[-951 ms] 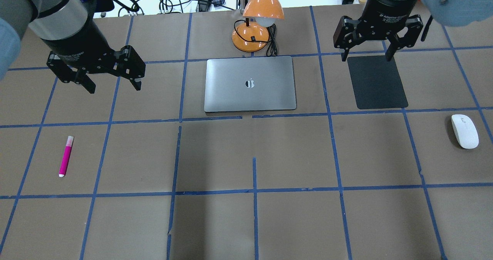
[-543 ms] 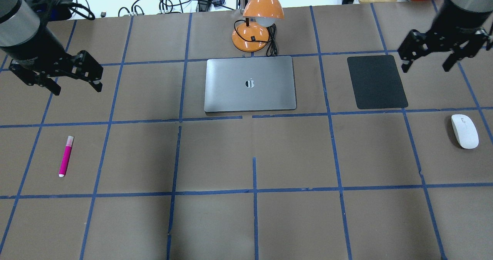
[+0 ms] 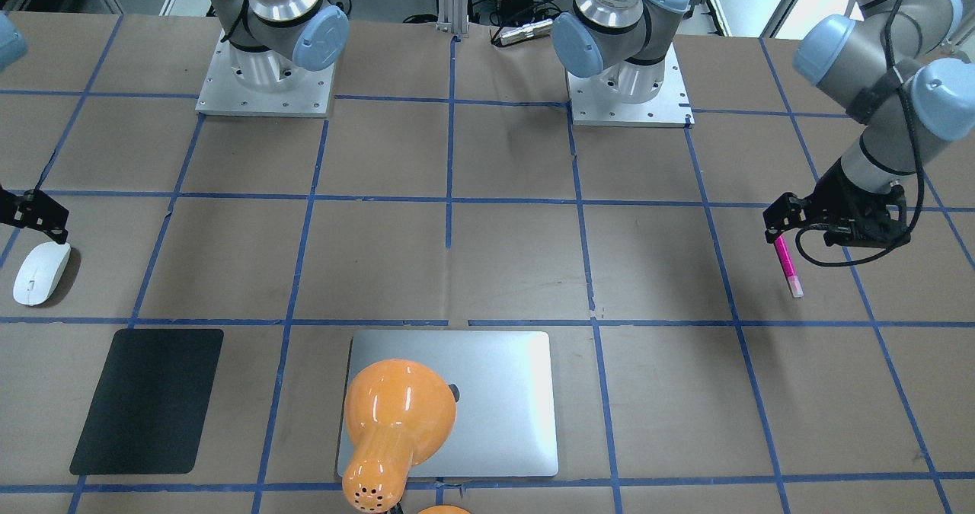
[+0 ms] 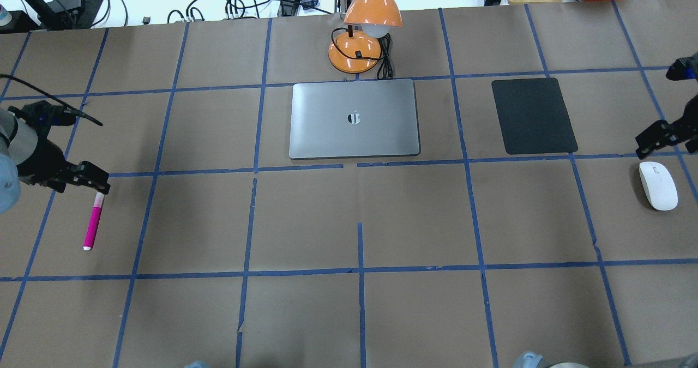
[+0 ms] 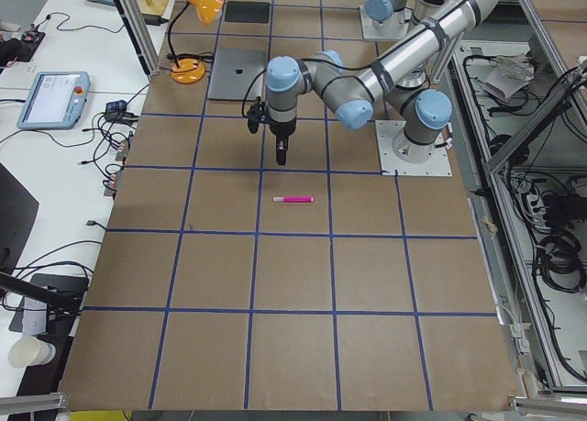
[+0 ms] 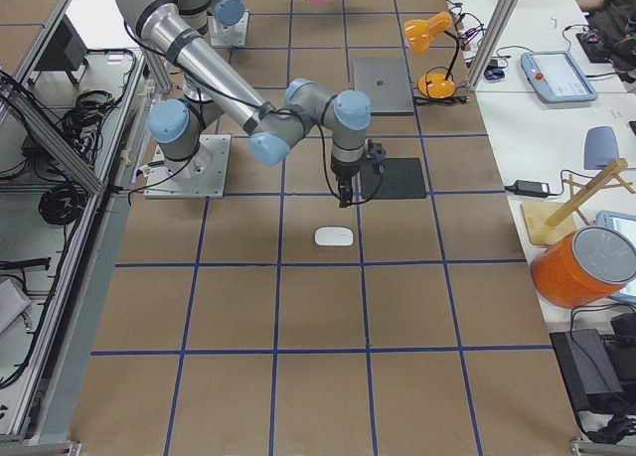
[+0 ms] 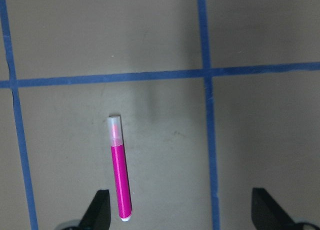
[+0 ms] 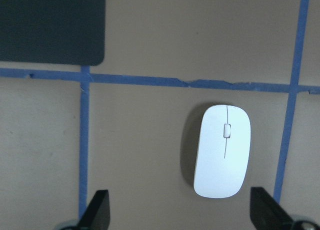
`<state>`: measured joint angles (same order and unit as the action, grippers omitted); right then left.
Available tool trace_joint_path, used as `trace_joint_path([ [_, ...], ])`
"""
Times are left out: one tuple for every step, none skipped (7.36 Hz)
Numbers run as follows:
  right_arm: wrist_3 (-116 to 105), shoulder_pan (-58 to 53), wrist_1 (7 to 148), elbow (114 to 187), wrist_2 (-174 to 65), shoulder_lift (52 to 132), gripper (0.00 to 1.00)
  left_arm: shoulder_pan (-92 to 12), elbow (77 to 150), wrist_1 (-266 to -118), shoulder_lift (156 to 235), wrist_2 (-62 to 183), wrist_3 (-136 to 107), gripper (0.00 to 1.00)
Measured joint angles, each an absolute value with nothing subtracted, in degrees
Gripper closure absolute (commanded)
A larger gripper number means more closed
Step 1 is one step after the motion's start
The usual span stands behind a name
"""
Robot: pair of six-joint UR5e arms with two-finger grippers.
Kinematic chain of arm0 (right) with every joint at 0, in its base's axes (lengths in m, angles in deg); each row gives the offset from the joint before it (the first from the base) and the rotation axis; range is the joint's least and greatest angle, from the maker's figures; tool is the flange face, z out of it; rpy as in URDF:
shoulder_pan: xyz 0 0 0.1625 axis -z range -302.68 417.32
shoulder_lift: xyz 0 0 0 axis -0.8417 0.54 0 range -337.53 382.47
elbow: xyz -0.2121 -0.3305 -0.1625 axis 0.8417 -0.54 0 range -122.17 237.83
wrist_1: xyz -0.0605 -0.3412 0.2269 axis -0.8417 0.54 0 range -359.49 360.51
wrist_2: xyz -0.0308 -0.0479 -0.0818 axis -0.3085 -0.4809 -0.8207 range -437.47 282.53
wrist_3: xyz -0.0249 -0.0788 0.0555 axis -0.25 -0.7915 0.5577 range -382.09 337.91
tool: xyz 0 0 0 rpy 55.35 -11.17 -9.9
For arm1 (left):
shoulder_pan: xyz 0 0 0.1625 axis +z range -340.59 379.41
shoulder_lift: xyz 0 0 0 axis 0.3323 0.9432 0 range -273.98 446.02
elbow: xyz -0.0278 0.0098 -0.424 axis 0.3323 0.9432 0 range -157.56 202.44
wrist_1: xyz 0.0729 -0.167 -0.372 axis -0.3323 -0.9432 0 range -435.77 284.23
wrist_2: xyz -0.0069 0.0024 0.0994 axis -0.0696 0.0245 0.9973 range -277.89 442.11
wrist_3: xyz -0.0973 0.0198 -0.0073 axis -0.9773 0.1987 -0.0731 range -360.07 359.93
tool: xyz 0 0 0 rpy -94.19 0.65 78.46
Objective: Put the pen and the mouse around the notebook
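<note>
On the table we saw pen and mouse ungrasped, far from notebook; left fingers, right fingers gaped open.

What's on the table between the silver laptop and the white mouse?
In the overhead view, a black mat lies between the laptop and the mouse, touching neither.

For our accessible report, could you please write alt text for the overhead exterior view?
A closed silver notebook lies on a brown table gridded with blue tape, an orange lamp behind it, a black mat to its right. The left gripper hangs by a pink pen at far left, the right gripper by a white mouse at far right.
</note>
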<state>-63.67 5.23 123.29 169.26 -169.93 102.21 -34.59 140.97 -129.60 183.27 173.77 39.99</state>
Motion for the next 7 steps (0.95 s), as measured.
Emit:
trace_joint_path([
  [-65.84, 7.52, 126.54, 171.39, -169.9, 100.17, 0.0, -33.14, 142.36, -125.81, 186.49, 173.98, 41.63, 0.0],
  [-67.44, 8.9, 129.25, 172.28, -170.0, 97.71, 0.0, -32.3, 142.86, -122.37, 189.6, 174.05, 42.14, 0.0],
  [-68.46, 9.52, 131.56, 172.5, -170.19, 95.37, 0.0, -31.4, 143.03, -120.03, 192.01, 174.05, 42.19, 0.08],
  [-68.71, 9.75, 132.97, 172.44, -170.25, 93.86, 0.0, -30.73, 143.11, -118.78, 193.27, 174.05, 42.02, 0.1],
  [-68.65, 9.81, 133.9, 172.37, -170.27, 93.11, 0.0, -30.4, 143.15, -118.15, 193.85, 174.04, 41.55, 0.3],
  [-68.58, 9.83, 134.31, 172.31, -170.27, 92.49, 0.0, -30.27, 143.18, -117.91, 194.11, 174.02, 41.16, 0.45],
  [-68.6, 9.85, 134.49, 172.26, -170.25, 91.71, 0.01, -30.27, 143.19, -117.83, 194.26, 173.99, 40.99, 0.67],
])
